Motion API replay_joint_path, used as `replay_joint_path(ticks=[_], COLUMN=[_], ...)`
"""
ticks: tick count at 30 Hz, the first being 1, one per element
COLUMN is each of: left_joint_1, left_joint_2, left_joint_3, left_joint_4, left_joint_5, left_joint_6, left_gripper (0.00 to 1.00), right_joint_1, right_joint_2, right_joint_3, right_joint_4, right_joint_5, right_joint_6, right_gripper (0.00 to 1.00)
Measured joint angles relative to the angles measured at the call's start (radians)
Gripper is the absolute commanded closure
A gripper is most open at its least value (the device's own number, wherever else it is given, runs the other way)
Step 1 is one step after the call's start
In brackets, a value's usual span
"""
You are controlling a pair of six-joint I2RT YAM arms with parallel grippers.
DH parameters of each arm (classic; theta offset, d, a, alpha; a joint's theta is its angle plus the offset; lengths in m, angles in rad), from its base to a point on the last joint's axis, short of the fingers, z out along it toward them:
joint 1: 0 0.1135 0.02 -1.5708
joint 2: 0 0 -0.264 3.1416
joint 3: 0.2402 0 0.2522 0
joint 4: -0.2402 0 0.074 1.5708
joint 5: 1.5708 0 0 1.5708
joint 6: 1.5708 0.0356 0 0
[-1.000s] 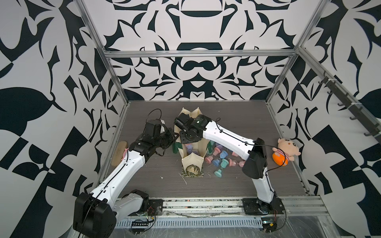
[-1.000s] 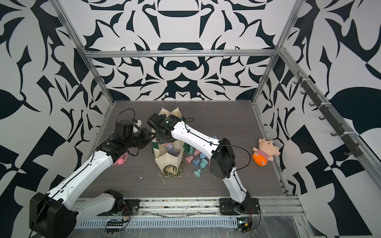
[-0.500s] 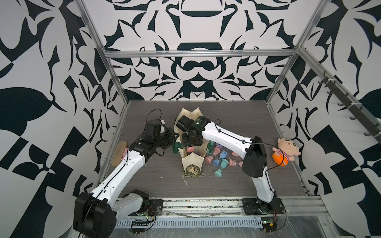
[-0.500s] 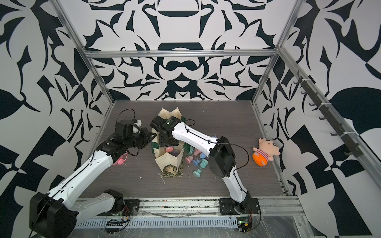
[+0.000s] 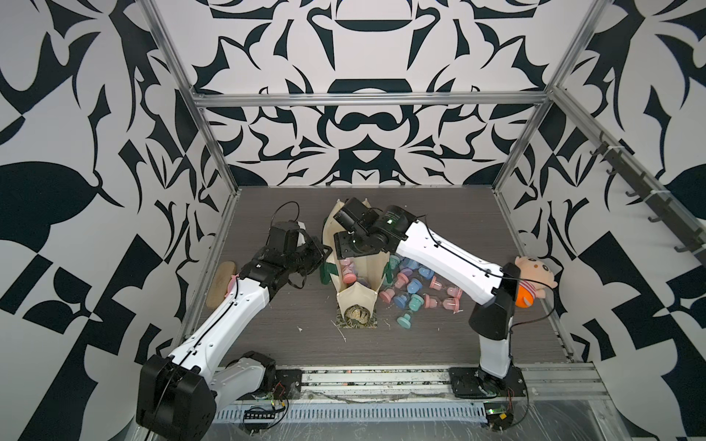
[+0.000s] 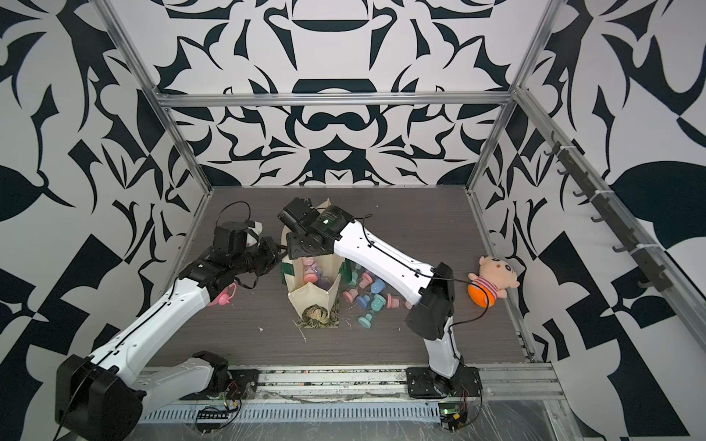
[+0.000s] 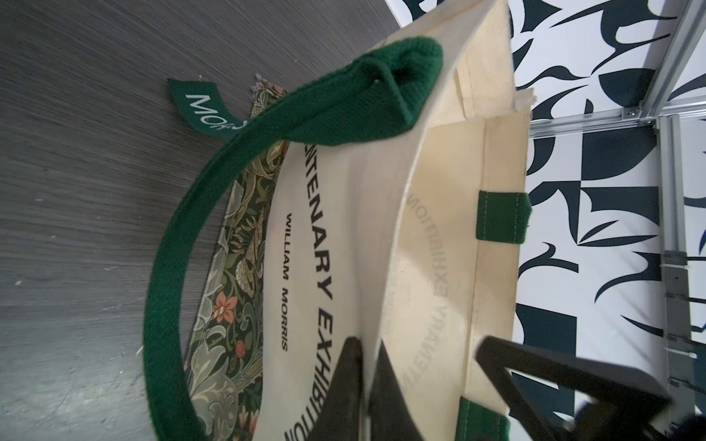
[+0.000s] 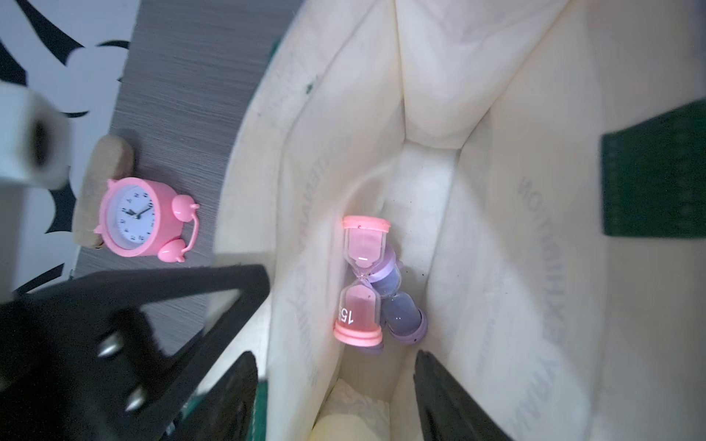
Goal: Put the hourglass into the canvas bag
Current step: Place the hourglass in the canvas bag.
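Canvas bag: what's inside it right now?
Inside the cream canvas tote bag, the right wrist view shows a pink plastic hourglass lying on a purple plastic hourglass. The pink one covers part of the purple; whatever lies beneath them can't be seen.

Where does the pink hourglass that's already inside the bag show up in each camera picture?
Top view: the pink hourglass lies inside the open canvas bag.
Top view: the pink hourglass is in the same place inside the bag.
Left wrist: not in it; only the bag's outside and part of its inner wall show.
Right wrist: the pink hourglass lies across a purple hourglass at the bag's bottom.
Shared landmark: the canvas bag, seen in all four.
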Motion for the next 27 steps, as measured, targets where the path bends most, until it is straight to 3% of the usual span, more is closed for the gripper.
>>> replay_joint_path(ticks=[6,12,19,27], left_joint_1=[0.0,0.0,0.0,0.0], left_joint_2=[-0.003,-0.004,-0.005,-0.005], left_joint_3=[0.0,0.0,0.0,0.0], left_joint_4=[-0.003,-0.014,-0.016,-0.016], left_joint_5=[-0.005,-0.008,-0.008,-0.008], left_joint_6=[0.002,0.002,0.002,0.005], left_gripper=[0.88,0.89,0.89,0.89], right_joint_1=[0.005,-0.034,-0.244,-0.527], right_joint_2=[-0.15,-0.327,-0.5,-0.551], right_joint_3=[-0.066,-0.285,-0.603,-0.88], right_joint_4=[0.026,0.037,0.051,0.063], right_joint_5=[0.111,0.209,0.224,0.097], right_joint_6=[-0.045,-0.058,-0.029,-0.037], right_gripper=[0.27,0.24,0.24,0.25])
